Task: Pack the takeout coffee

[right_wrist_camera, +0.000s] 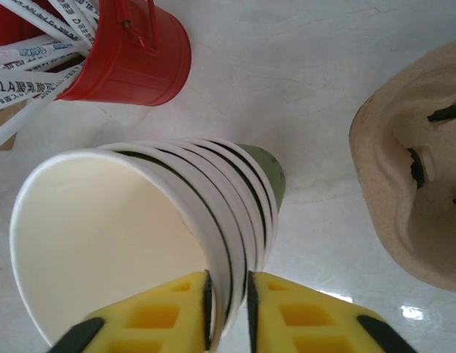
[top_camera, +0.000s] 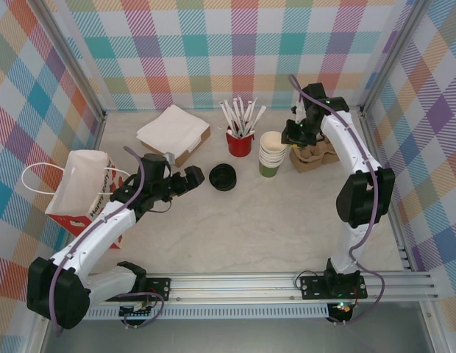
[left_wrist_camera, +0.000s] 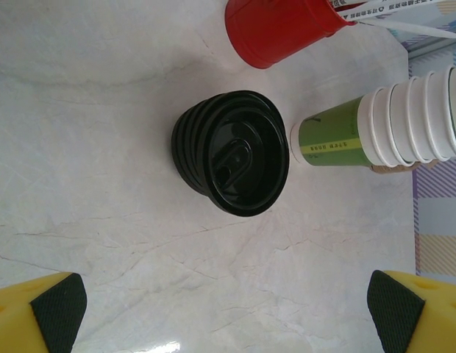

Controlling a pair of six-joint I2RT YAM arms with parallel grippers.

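Note:
The takeout coffee's green paper cups (top_camera: 271, 156) stand nested in a stack, white inside and without lids, beside the carrier. My right gripper (right_wrist_camera: 228, 294) straddles the stack's near rim (right_wrist_camera: 235, 243). One pad sits inside the top cup, the other outside, and both hug the rims. In the top view the right gripper (top_camera: 294, 134) hangs just right of the stack. A pile of black lids (top_camera: 222, 177) rests left of the cups. My left gripper (top_camera: 190, 180) hovers wide open, short of the lids (left_wrist_camera: 232, 151) and touching nothing. The cup stack (left_wrist_camera: 375, 129) lies beyond them.
A red cup of white sticks (top_camera: 240, 142) stands behind the lids and close to the cup stack. The brown pulp carrier (top_camera: 314, 153) lies right of the cups. White napkins (top_camera: 173, 129) sit at the back left. A red-and-white paper bag (top_camera: 81, 187) stands at the left edge.

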